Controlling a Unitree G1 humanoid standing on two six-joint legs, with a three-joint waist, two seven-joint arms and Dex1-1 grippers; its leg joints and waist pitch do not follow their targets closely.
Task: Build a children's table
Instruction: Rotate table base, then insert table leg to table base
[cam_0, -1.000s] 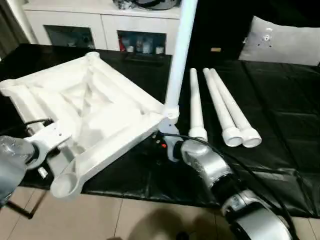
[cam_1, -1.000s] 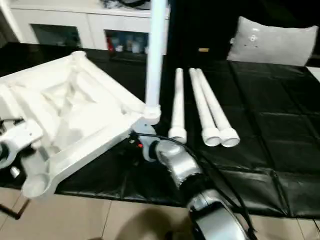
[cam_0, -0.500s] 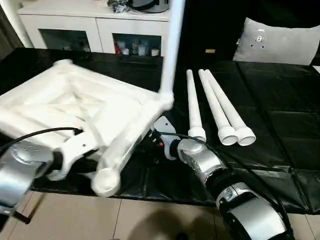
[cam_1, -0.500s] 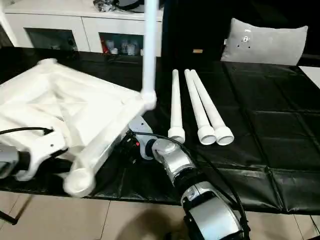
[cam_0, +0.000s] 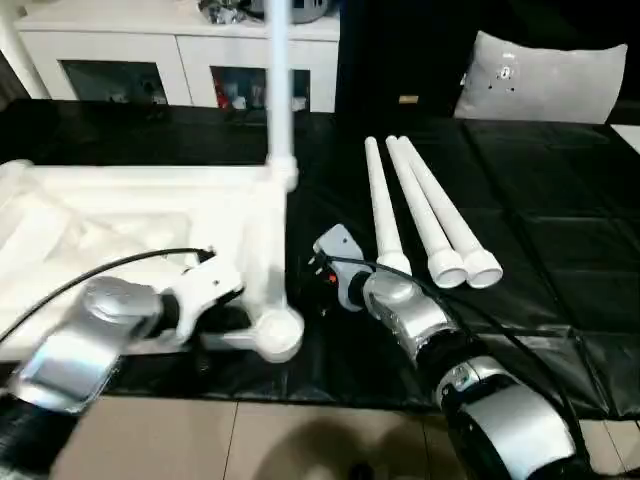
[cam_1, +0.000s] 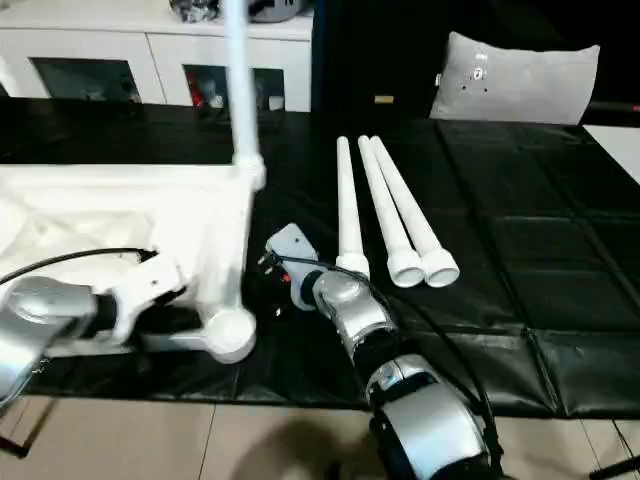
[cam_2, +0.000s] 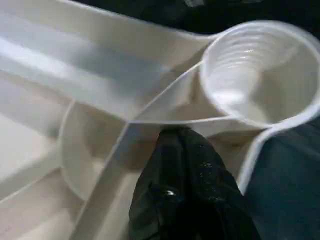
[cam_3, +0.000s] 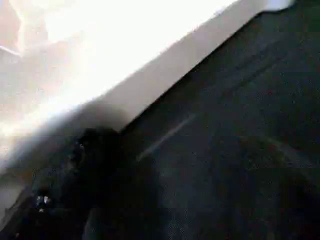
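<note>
Table top (cam_0: 130, 215) lies upside down on the black sheet (cam_0: 560, 250) at the robot's left side, ribbed underside up; one leg (cam_0: 280, 90) already stands upright in its far right corner socket, rising out of the top of the head view; near right corner socket (cam_2: 260, 75) is empty, round and ridged inside, hanging at the sheet's front edge.

Left gripper (cam_2: 185, 170): fingers pinched together, tips pressed against a thin rib of the underside just beside that empty socket; wrist view doesn't settle whether the rib is actually clamped between them, so contact only. Left forearm (cam_0: 90, 340) comes in low from the front left, its white wrist block just beside the table top's front rail.

Right gripper (cam_1: 275, 275): jaws spread wide, holding nothing; sits on the black sheet just right of the table top's right rail, between that rail and the loose legs. Right wrist view shows one dark finger (cam_3: 95, 165) close to the white rail's side, blurred; can't tell if it touches.

Three loose legs (cam_0: 425, 210) lie side by side on the sheet right of the table top, only the right two touching each other, wide open ends toward the robot, narrow ends pointing away.

Behind: white cabinet (cam_0: 150, 60) with glass doors; grey cushion (cam_0: 545, 80) at far right.
</note>
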